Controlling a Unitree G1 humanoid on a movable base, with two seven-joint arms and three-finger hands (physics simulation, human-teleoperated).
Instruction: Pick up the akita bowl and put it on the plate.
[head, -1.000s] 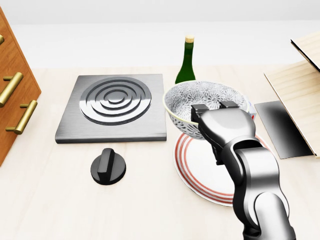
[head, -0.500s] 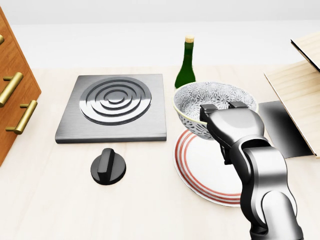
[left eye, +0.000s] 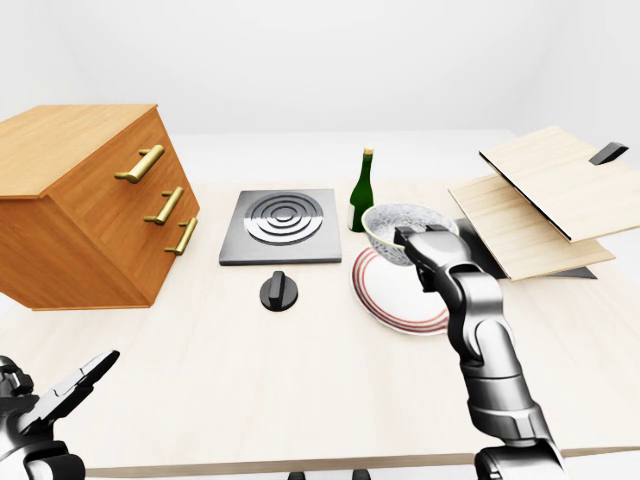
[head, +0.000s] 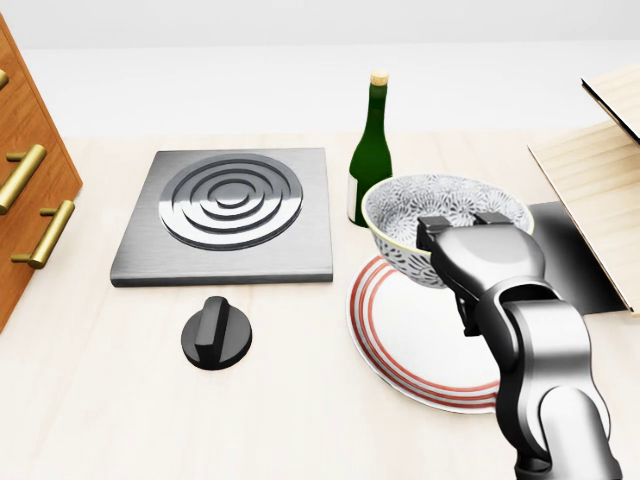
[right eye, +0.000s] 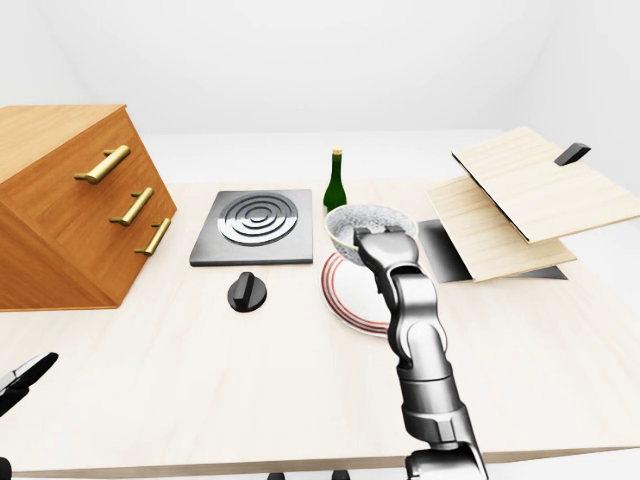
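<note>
White porcelain with a dense blue-grey flower pattern inside and out, edged by a pale yellowish rim: that is the akita bowl (head: 425, 205) I am carrying. My right hand (head: 487, 262) is clamping its near wall, two fingertips (head: 436, 224) hooking over the rim into the bowl. The bowl is hanging over the upper edge of the red-ringed plate (head: 405, 345) in the head view; I cannot tell whether its foot is touching. Compared with a second ago, bowl and hand are sitting further right in that view, uncovering more of the green wine bottle (head: 371, 150). My left hand (left eye: 48, 412) is idling low with fingers spread, holding nothing.
</note>
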